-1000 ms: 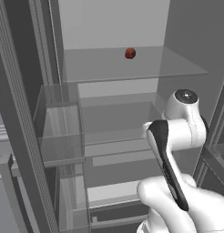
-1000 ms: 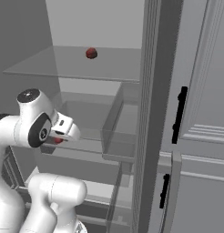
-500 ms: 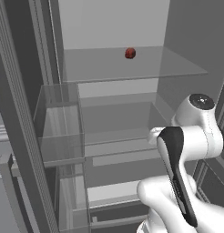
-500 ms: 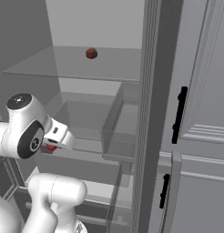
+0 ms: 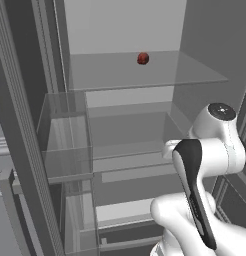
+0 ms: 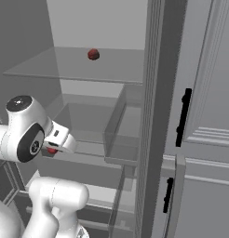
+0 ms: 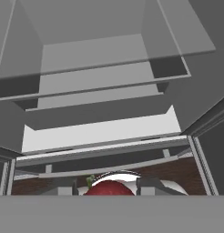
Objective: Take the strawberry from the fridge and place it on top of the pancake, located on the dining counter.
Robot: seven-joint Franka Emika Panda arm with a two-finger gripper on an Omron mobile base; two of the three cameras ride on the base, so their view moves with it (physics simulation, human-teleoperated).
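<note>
- The strawberry (image 7: 108, 187) is seen clamped in the gripper (image 6: 55, 148). The jaws are closed on it, with 1 dark fingertip (image 7: 149, 185) on each side and a bit of green leaf poking up.
- The gripper and berry are placed just in front of the open fridge (image 5: 125, 30), low against its middle shelf edge and well below its upper glass shelf (image 5: 145, 75).
- A 2nd small dark red thing (image 5: 143, 58) is sat far back on that upper shelf. What it is can't be told at this size.
- The hand is pointed mostly downward, so the way out is straight back from the fridge interior, across the gripper's own axis.
- The berry is judged already picked, with the carry to the pancake left to do. Which way the dining counter lies from the fridge can't be told from here.
- The lower shelf fronts are close, so a snag is possible if the hand is swung before it's backed out.
</note>
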